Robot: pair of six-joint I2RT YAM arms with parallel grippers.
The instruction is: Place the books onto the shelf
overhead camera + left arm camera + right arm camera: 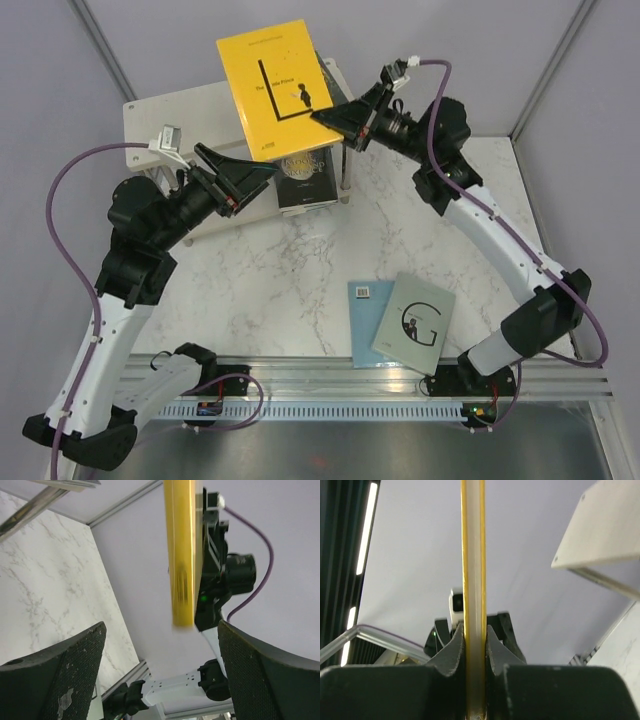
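A bright yellow book (275, 85) hangs in the air above the shelf (140, 115), and my right gripper (330, 118) is shut on its lower right corner. The right wrist view has that book (473, 555) edge-on, clamped between the shut gripper (474, 640). My left gripper (262, 178) stands open just left of a dark book with gold lettering (305, 175) at the shelf's front, holding nothing. From the left wrist, the yellow book (181, 555) hangs beyond the open gripper (160, 665). A teal-blue book (363, 320) and a grey-green "G" book (413, 320) lie flat near the front edge.
A thin metal pole leg (343, 170) of the shelf stands right of the dark book. One pale shelf board (600, 535) shows at the upper right of the right wrist view. Purple cables loop off both arms. White marble tabletop (260, 290) spreads between the arms.
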